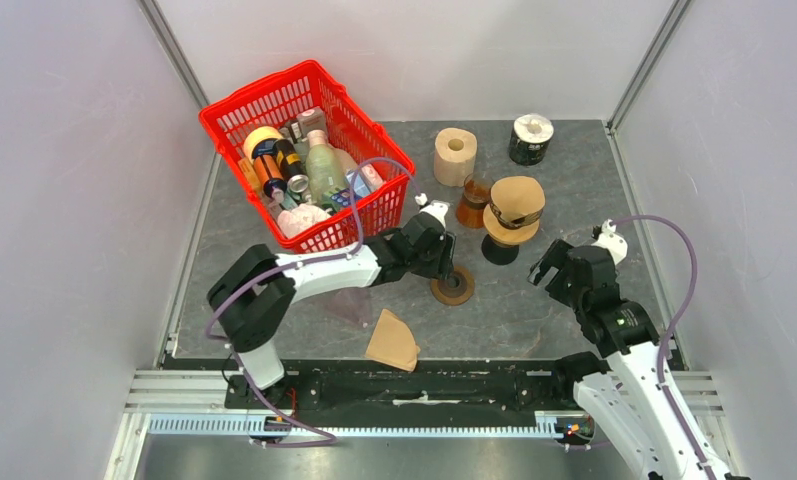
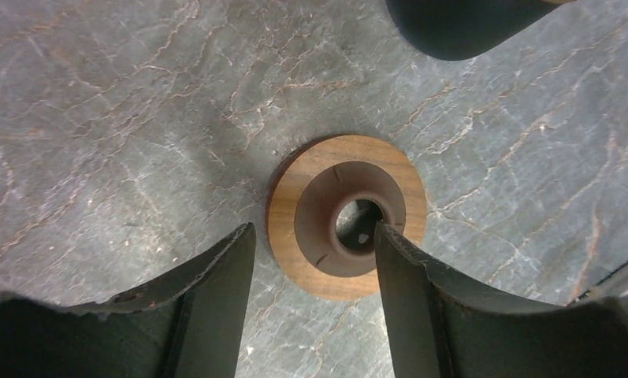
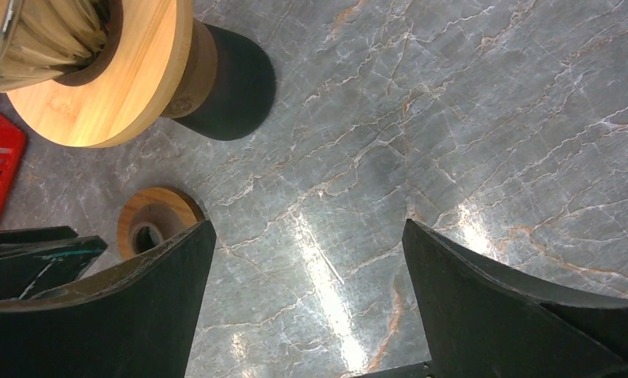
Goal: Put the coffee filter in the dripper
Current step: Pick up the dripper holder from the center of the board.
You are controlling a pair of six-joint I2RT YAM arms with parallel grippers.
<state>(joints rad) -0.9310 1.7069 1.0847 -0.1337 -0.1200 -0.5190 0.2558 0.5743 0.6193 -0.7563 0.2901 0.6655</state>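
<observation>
Filter (image 1: 392, 341) lies flat on the tabletop (image 1: 564, 320), near the dripper (image 1: 453, 286), left of it and closer to the arm bases. Left end effector (image 1: 444, 264) is above and just short of the dripper, half-wide, not yet around its rim. Right end effector (image 3: 308, 226) hovers wide and empty, right of the dripper.

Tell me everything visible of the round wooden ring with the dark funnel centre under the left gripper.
The round wooden ring lies flat on the grey stone-look tabletop. Its outer band looks like brown grained wood; inside sits a darker brown funnel-shaped collar with an open centre hole. The left gripper is still above the ring, not yet around its rim; neither finger reaches the hole. No other object is against it.
</observation>
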